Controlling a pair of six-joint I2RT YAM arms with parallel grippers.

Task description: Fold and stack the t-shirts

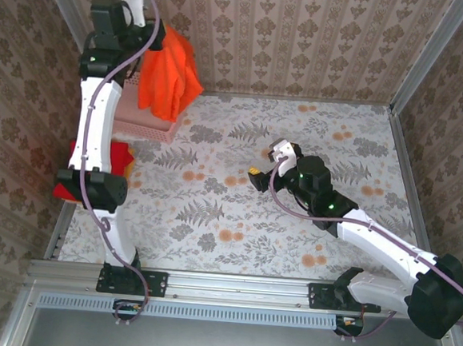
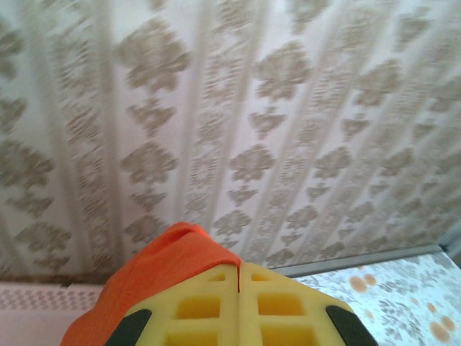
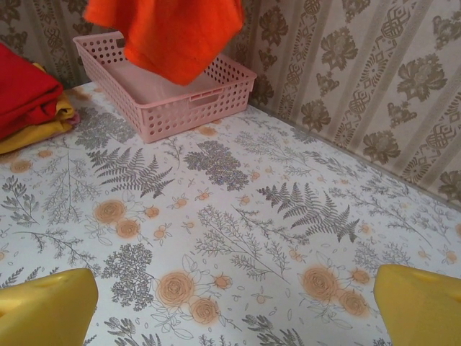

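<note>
My left gripper point(image 2: 238, 277) is shut, with a fold of the bright orange t-shirt point(image 2: 166, 267) pinched between its yellow fingers. From above, that gripper point(image 1: 152, 37) is raised at the back left, and the orange t-shirt point(image 1: 169, 72) hangs crumpled from it over the pink basket point(image 1: 147, 128). The deeper red t-shirt point(image 1: 119, 158) lies folded at the table's left edge, partly hidden by the left arm. In the right wrist view the red t-shirt point(image 3: 25, 90) rests on a yellow cloth point(image 3: 36, 130). My right gripper point(image 1: 257, 177) stands open over the middle of the table, nothing between its fingertips point(image 3: 47, 310).
The pink lattice basket point(image 3: 180, 101) stands at the back left against the patterned wall, beneath the hanging orange t-shirt point(image 3: 173, 32). Patterned walls close the table on the left, back and right. Floral tablecloth point(image 1: 290, 242) covers the table.
</note>
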